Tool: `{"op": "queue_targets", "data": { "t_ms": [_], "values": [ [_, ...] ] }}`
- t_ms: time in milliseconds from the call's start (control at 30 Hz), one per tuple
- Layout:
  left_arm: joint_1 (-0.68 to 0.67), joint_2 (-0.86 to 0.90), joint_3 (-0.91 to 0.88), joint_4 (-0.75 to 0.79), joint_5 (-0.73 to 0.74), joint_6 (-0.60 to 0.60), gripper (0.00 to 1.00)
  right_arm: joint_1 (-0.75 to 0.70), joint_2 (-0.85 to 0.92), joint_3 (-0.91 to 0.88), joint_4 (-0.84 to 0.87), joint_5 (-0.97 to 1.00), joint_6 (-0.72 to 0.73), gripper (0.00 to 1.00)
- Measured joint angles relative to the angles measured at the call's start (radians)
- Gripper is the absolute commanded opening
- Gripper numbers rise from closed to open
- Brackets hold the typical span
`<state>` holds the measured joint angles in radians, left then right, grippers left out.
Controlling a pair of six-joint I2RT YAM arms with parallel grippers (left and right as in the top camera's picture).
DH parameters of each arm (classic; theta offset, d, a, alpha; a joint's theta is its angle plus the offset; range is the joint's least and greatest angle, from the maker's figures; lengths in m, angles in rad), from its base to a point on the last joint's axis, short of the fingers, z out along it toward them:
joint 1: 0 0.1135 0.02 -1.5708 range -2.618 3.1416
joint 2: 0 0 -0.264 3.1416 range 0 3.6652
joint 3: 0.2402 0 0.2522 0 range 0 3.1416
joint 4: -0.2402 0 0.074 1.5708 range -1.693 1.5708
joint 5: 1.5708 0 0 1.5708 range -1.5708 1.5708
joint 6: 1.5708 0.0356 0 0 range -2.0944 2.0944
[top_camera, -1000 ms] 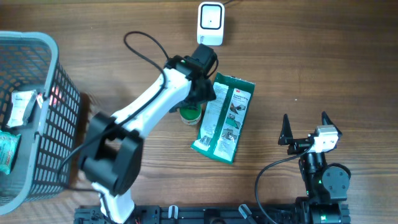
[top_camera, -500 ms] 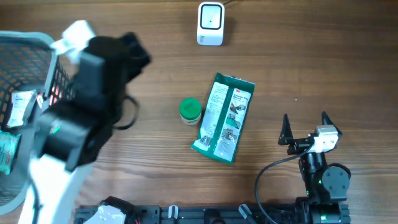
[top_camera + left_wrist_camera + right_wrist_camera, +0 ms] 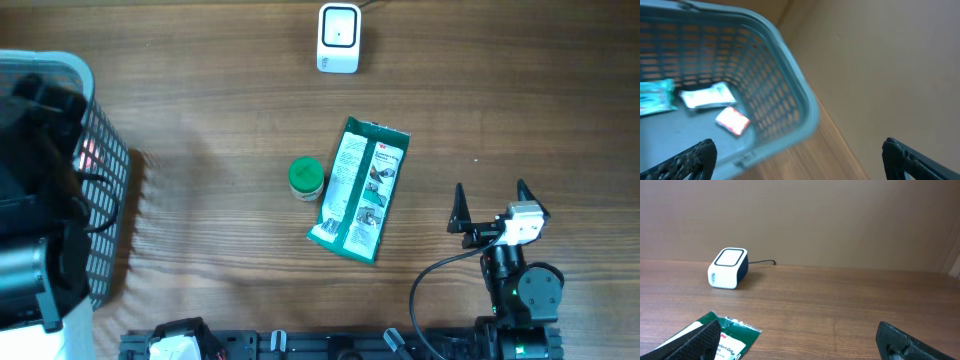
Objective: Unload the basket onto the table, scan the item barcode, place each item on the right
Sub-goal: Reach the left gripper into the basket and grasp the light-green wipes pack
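A green and white packet [image 3: 358, 190] lies flat at the table's middle, with a small green round tub [image 3: 306, 178] just left of it. The white barcode scanner [image 3: 338, 38] stands at the far edge; the right wrist view shows it [image 3: 728, 268] beyond the packet's corner [image 3: 735, 330]. My right gripper [image 3: 490, 205] rests open to the packet's right, nothing between its fingers. My left arm [image 3: 40, 180] is a dark blur over the basket. In its wrist view the left gripper [image 3: 800, 162] is open and empty above the basket's near rim.
A grey-blue mesh basket [image 3: 105, 190] stands at the left edge. Inside it lie a teal packet [image 3: 655, 97], a white packet [image 3: 705, 96] and a small red packet [image 3: 732, 121]. The scanner's cable [image 3: 762, 262] runs off behind it.
My left arm has swung from beside the packet and tub at the middle over to the basket at the left, leaving both where they lay. The right arm has not moved.
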<state>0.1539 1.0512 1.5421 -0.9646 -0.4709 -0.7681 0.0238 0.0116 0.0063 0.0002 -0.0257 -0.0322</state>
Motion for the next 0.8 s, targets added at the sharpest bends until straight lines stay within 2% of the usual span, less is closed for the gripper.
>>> {"op": "queue_targets", "data": {
  "t_ms": [333,633,800],
  "values": [
    [0.231,0.002,0.000,-0.023,0.074,-0.027,1.00,0.000,0.000,0.000,0.000,0.000,0.000,1.00],
    [0.286,0.008,0.000,-0.022,0.101,-0.077,1.00,0.000,0.000,0.000,0.000,0.000,0.000,1.00],
    [0.377,0.010,0.000,-0.024,0.110,-0.092,1.00,0.000,0.000,0.000,0.000,0.000,0.000,1.00]
  ]
}}
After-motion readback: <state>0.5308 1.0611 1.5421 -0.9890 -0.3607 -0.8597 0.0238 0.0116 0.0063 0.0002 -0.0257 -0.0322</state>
